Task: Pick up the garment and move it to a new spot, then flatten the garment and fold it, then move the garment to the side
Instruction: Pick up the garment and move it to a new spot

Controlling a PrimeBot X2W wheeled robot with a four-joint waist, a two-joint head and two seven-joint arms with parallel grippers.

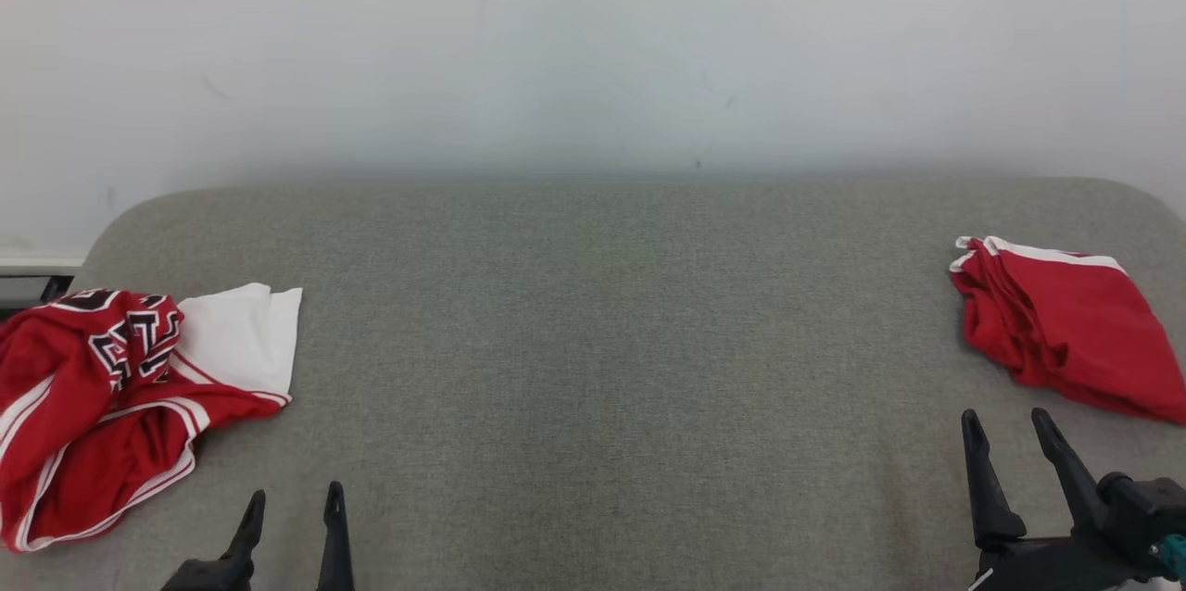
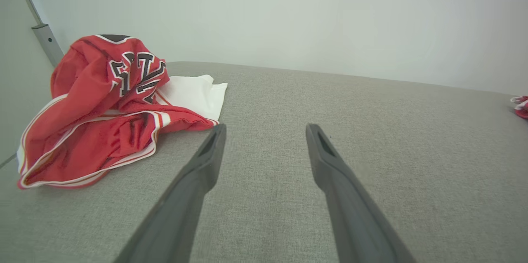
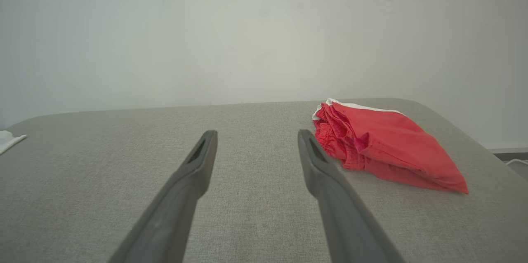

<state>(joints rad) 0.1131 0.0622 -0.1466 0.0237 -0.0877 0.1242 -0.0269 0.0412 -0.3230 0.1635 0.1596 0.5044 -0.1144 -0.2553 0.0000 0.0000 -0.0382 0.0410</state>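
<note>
1 crumpled jersey (image 1: 93, 424), 1 folded garment (image 1: 1066, 332)

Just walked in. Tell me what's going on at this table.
A two-armed robot is facing a grey padded table, handling nothing right now. Its left gripper and right gripper both hover open and empty. A crumpled red jersey lies at the left edge with a white cloth against it; a folded red garment sits at the right. Neither is being touched.
</note>
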